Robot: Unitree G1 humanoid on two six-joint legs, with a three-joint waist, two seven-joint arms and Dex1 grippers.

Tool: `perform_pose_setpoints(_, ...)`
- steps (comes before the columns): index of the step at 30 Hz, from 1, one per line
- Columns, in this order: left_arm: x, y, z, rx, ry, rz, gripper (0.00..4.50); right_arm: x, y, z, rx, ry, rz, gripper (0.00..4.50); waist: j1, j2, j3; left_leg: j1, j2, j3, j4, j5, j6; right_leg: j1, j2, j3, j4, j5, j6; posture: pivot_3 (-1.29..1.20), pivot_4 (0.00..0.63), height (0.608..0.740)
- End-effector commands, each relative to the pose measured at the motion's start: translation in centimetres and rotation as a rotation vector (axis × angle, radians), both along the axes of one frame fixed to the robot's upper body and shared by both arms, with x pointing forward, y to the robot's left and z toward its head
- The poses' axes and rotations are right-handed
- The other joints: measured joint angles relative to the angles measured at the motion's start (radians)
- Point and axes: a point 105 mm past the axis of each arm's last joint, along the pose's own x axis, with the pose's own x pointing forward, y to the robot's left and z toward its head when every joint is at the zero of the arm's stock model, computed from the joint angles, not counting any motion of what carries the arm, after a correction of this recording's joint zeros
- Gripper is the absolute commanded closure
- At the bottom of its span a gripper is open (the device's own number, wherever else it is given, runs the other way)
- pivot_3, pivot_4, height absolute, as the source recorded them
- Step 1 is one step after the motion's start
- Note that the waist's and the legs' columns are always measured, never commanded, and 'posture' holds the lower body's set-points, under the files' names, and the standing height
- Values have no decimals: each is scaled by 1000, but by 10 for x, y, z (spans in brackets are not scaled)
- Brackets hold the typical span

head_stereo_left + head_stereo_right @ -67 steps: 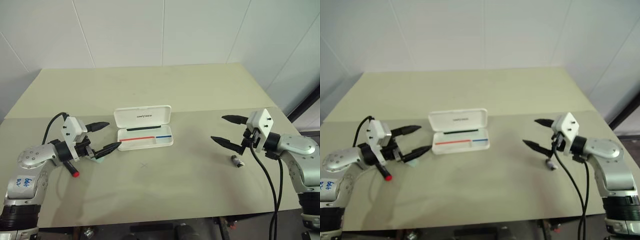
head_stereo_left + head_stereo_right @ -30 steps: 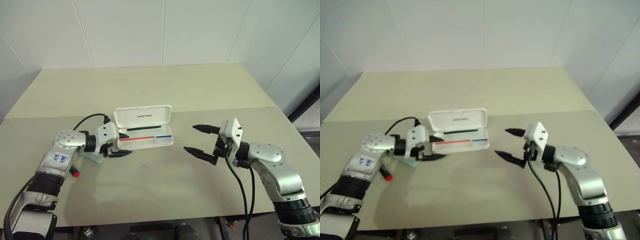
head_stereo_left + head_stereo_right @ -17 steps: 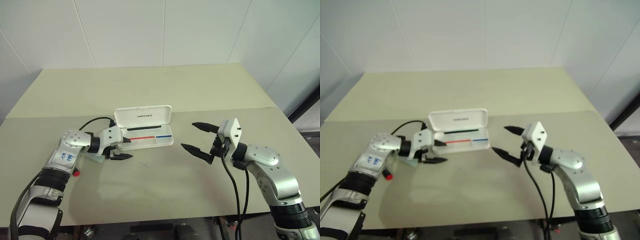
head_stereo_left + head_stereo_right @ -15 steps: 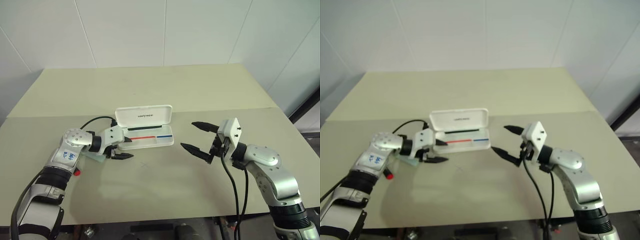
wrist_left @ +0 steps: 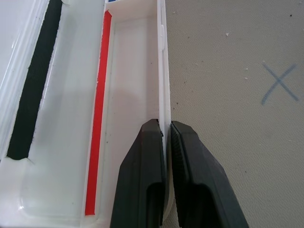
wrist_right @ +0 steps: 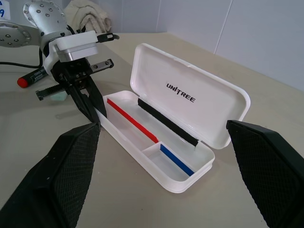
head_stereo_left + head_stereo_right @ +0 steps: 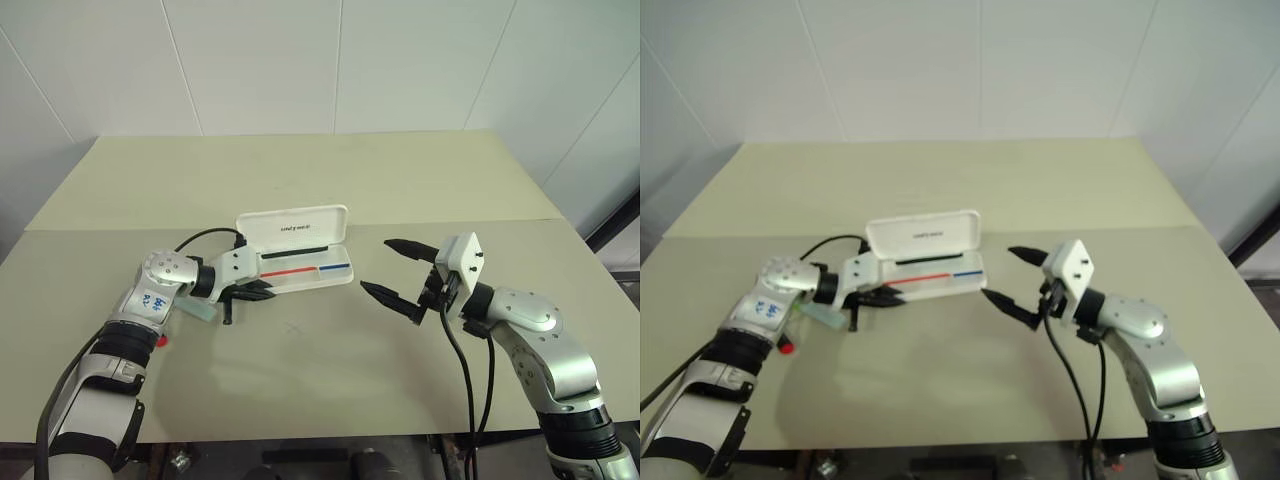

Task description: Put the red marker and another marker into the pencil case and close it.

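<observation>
White pencil case (image 7: pixel 300 262): lies open on the beige table (image 7: pixel 330 180), lid raised at the far side with dark lettering on its inner face; a black strip runs along the hinge, and a red and a blue stripe line the tray; both visible compartments hold nothing.
Left gripper (image 5: pixel 166 135): its two black fingers are pressed together on the tray's front wall near the case's left end, one finger inside the tray and one outside, as the left wrist view shows.
Right gripper (image 7: pixel 392 268): fingers spread wide apart, holding nothing, hovering above the table to the right of the case and pointing toward it, not touching it.
Red marker (image 6: pixel 29 78): lies on the table to the left of the case, behind the left arm; red cap and dark barrel visible in the right wrist view.
Another marker (image 7: pixel 197 309): pale mint and green piece on the table just beside the left forearm, partly hidden by it.
Blue cross (image 5: pixel 280 83): drawn on the table in front of the case.
</observation>
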Motion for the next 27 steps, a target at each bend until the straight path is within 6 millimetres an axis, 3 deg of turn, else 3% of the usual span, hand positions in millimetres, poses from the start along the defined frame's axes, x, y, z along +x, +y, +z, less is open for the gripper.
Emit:
perform_pose_setpoints(1,-5,-9,0,22,-3,-54,4496,-5,-3,16,7,-56,5,0,0,0,0,0,0,0,0,0,0,0,0,0,0,0,0,0,150,740)
perform_pose_setpoints(9,-32,-20,4,46,3,-152,4496,-2,-11,11,-14,-35,-6,0,2,0,0,-1,1,0,-3,0,0,-1,0,0,-3,0,0,0,150,740)
perform_pose_setpoints(19,-74,-14,-8,92,37,-180,4496,-2,-16,5,-24,-15,-8,0,-2,0,0,0,1,0,-4,0,0,-1,0,0,-3,0,0,0,150,740)
perform_pose_setpoints(27,-83,-6,-9,100,31,-108,4496,-1,-15,3,-16,-12,-12,0,-5,0,0,0,1,0,-4,0,0,0,0,0,-3,0,0,0,150,740)
